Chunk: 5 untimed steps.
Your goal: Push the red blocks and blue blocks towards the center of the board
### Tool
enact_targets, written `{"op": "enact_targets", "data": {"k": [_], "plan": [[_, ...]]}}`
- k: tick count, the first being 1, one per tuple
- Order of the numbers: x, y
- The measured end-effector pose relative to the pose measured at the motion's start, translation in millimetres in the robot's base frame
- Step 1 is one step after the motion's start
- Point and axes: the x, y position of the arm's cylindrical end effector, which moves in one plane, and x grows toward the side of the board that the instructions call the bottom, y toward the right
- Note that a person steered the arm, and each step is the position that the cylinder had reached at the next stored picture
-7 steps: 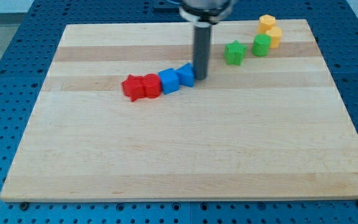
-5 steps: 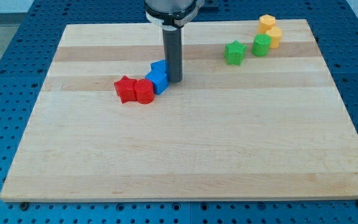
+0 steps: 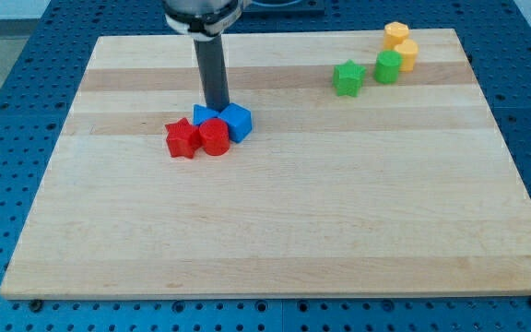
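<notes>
Red blocks and blue blocks sit bunched in one tight cluster on the worktop (image 3: 275, 240), left of its centre and a little toward the view's top. The red star-like block (image 3: 182, 138) touches the red rounded block (image 3: 214, 137); the blue cube (image 3: 236, 121) presses against that one's right side, and a second blue block (image 3: 202, 114) sits behind. My tip (image 3: 217, 108) stands at the cluster's top edge, touching or nearly touching the two blue blocks, having pushed them toward the view's left, into the red ones. There is no gripper, only the rod, so nothing is grasped. The rod hides part of the rear blue block, so its shape is unclear. Two green blocks (image 3: 347, 77) and two yellow ones (image 3: 400, 44) lie well apart at upper right
</notes>
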Motion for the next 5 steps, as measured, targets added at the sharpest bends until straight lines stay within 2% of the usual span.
{"op": "enact_targets", "data": {"k": [1,2,3,4,5], "plan": [[-35.9,-1.4],[-50.5,-66.1],[-23.6,-150.4],[91.3,-154.1],[94.5,-143.2]]}}
